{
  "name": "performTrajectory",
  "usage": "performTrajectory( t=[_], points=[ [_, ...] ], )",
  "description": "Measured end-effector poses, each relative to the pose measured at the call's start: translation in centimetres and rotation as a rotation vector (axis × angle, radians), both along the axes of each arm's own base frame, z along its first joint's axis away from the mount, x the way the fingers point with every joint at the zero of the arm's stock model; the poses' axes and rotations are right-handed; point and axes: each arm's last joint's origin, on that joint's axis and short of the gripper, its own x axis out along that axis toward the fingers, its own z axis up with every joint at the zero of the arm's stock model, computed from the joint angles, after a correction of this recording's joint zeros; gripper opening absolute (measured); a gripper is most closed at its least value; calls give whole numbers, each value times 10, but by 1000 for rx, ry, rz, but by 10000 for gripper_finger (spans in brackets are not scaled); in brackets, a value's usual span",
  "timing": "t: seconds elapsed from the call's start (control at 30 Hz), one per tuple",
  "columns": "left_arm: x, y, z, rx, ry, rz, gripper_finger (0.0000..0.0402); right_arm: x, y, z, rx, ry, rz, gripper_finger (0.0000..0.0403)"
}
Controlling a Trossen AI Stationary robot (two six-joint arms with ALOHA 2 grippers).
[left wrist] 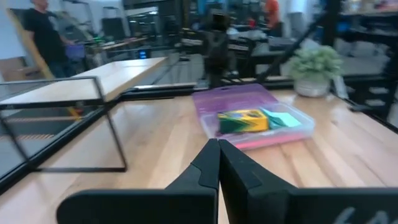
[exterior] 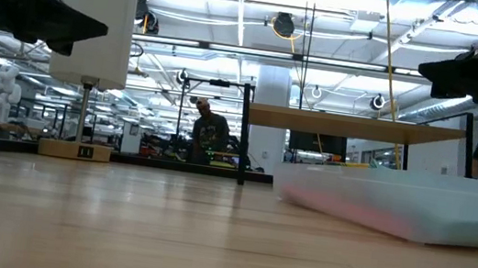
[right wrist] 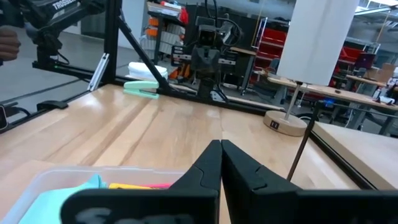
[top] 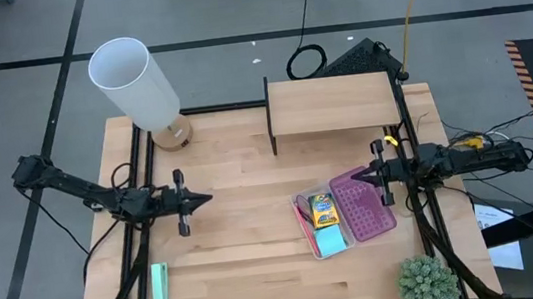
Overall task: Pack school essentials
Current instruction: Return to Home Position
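A: So where are the school things kept right now?

B: A clear box (top: 330,225) is seen beside the wooden shelf (top: 332,104), on the plant (top: 428,282) side of it. The yellow crayon box (top: 322,209) and the light-blue note pad (top: 332,244) are packed inside. A pink pen (top: 305,224) is laid along one wall. The purple lid (top: 364,207) is flipped open next to it.

A: And the pincers?

B: The right gripper (top: 382,171) is held over the lid, fingers pressed together, nothing held. The left gripper (top: 181,202) is moving near the lamp (top: 138,84), also closed and empty.

A: What could go wrong?

B: The lid could be pushed sideways instead of folded over, because a closed pincer slides on smooth plastic. Then the whole box could be shoved along the table.

A: Which way is the box pointed?

B: Its long side is run from the shelf toward the plant, tilted a little.
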Motion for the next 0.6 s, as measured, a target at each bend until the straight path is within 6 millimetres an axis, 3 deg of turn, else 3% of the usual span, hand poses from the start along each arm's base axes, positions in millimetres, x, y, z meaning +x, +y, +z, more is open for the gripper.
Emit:
performTrajectory(
  t=[0.17,0.6],
  points=[
    [-3,-1,4,35,-28,-77,3,0,0,1,0,-10,-4,0],
    [-26,8,8,-8,-65,-77,3,0,0,1,0,-11,-6,0]
  ],
)
